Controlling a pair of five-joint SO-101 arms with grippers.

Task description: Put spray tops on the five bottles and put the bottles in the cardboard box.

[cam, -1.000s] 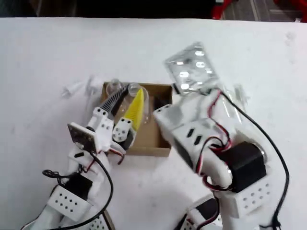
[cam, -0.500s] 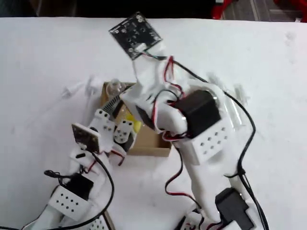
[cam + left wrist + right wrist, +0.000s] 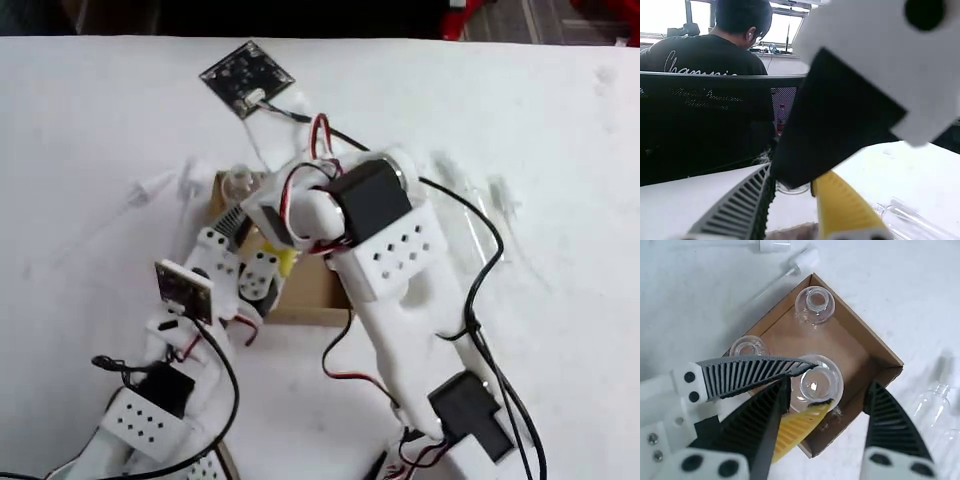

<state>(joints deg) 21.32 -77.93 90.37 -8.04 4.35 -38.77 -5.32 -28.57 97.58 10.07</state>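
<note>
The cardboard box (image 3: 860, 352) holds three clear, capless bottles standing upright. One bottle (image 3: 816, 384) sits between the grey and yellow fingers of my left gripper (image 3: 821, 386), which is shut on it. The other two bottles (image 3: 814, 304) (image 3: 748, 346) stand free at the box's left side. My right gripper (image 3: 829, 387) hangs open above the box, its black fingers (image 3: 765, 425) spread wide over the held bottle. In the high view the right arm (image 3: 385, 245) covers much of the box (image 3: 300, 312). Two spray tops (image 3: 775, 245) (image 3: 805, 257) lie on the table left of the box.
More clear bottles lie on the table to the right of the box (image 3: 485, 210) (image 3: 935, 400) (image 3: 910, 222). Spray tops with tubes rest left of the box (image 3: 155, 185). The white table (image 3: 560, 130) has free room at the far right.
The right arm swung left from beside the box to over it, its wrist turning across the box. The left arm stayed in the box with hardly any motion.
</note>
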